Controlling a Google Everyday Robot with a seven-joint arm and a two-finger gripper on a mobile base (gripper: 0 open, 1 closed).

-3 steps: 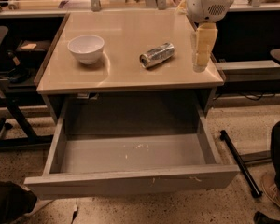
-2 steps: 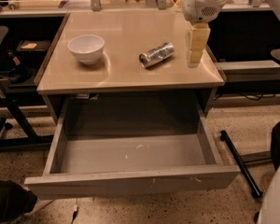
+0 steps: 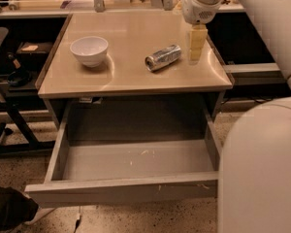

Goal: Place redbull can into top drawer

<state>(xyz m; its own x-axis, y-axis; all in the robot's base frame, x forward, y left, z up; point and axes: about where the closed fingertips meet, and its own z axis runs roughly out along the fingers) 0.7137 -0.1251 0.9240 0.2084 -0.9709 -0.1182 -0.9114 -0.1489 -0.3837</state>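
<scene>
Your gripper (image 3: 196,46) by tabletop's right edge – grip state: cannot tell; redbull can (image 3: 163,58) on its side just beside it; top drawer (image 3: 121,193) open.

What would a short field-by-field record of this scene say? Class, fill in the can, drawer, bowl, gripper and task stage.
redbull can: lying on its side on the desk, right of centre
top drawer: pulled open below the desk, whitish scuffs on its floor, can not in it
white bowl: upright on the desk, left of the can
gripper: pointing down over the desk's right rear, just right of the can, apart from it
task stage: can not yet picked up
</scene>
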